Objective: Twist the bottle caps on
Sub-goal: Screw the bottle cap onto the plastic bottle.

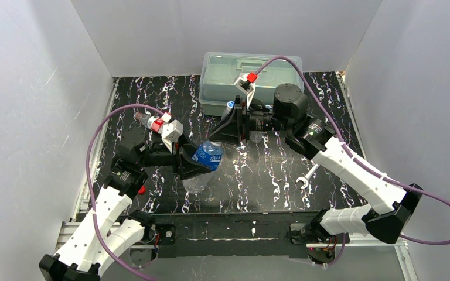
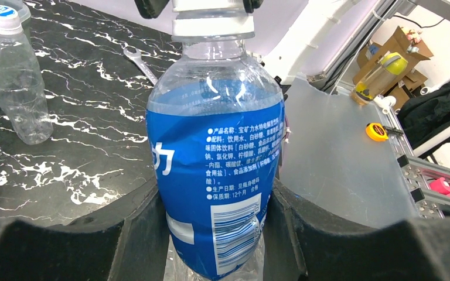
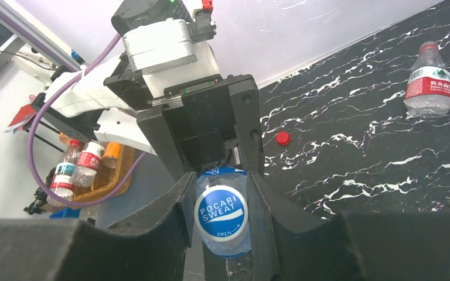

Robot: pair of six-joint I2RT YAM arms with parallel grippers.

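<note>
Now my left gripper is clamped around the lower body of the blue-label bottle, fingers pressed against both sides of the label. My right gripper is closed on the blue and white cap, which sits on that bottle's neck. A loose red cap lies on the table. The red-label bottle sits well apart from it.
</note>
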